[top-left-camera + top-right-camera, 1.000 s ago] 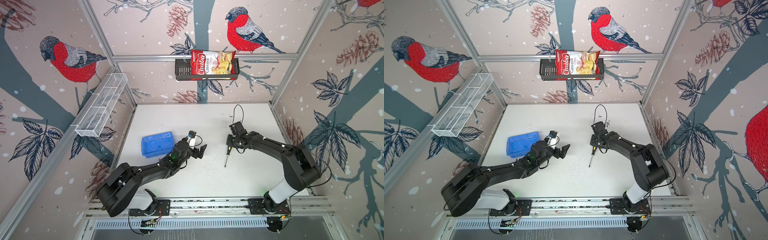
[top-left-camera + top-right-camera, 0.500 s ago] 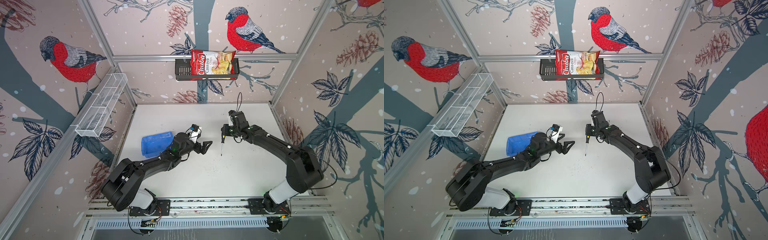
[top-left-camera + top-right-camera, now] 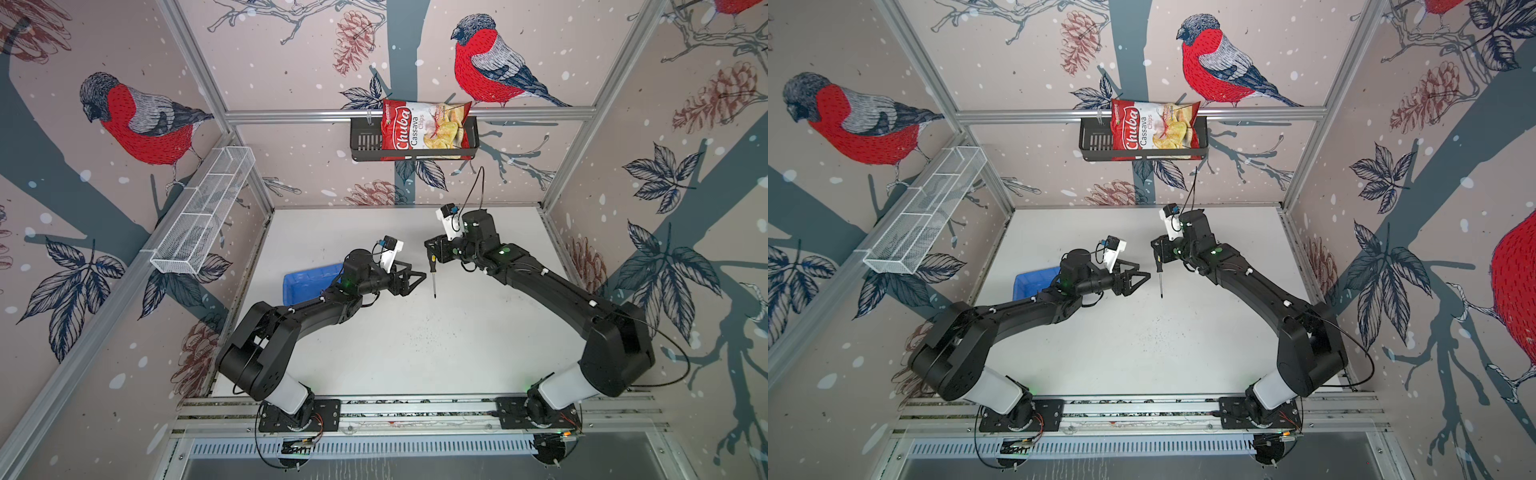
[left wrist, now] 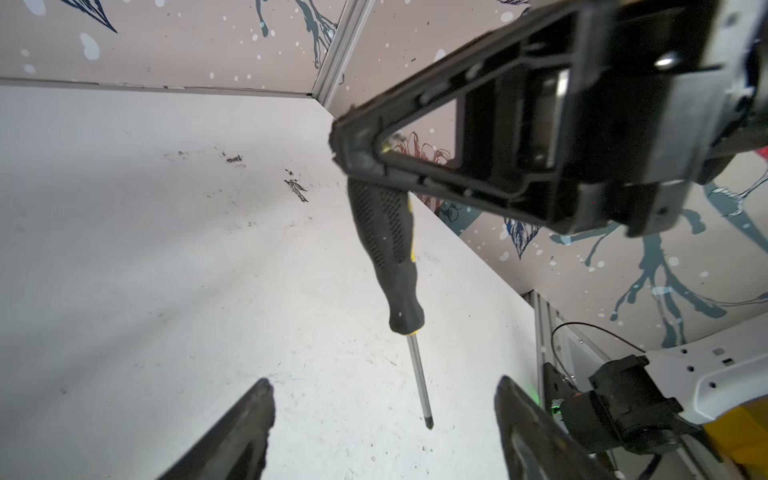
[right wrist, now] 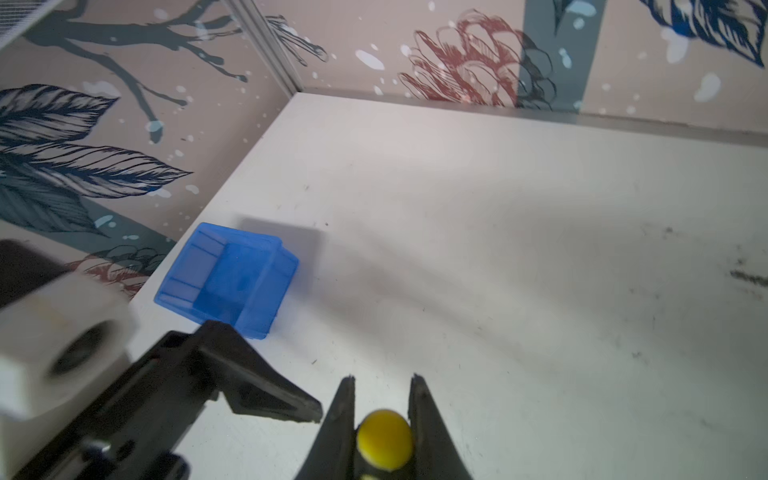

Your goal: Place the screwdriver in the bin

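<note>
Handover step, seemingly: R gripper (image 3: 432, 254) clamps screwdriver (image 4: 386, 249) by handle top, shaft hanging above table (image 3: 415, 353). L gripper (image 3: 415, 284) empty, jaws apart, just beside. Next: L grips handle, R releases; bin (image 3: 307, 284) behind L arm.

The right gripper (image 3: 1158, 254) pinches the screwdriver (image 3: 1159, 274), tip down, above the bench (image 3: 1142, 340); the left gripper (image 3: 1144, 276) hovers just left of it.

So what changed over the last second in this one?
The right gripper, shut on the small black-and-yellow screwdriver throughout, carried it toward the middle and upward in both top views; it hangs shaft down. The left gripper swung in toward the shaft, jaws open, not touching it. The shallow blue plastic bin stayed put, now partly hidden by the left arm.
</note>
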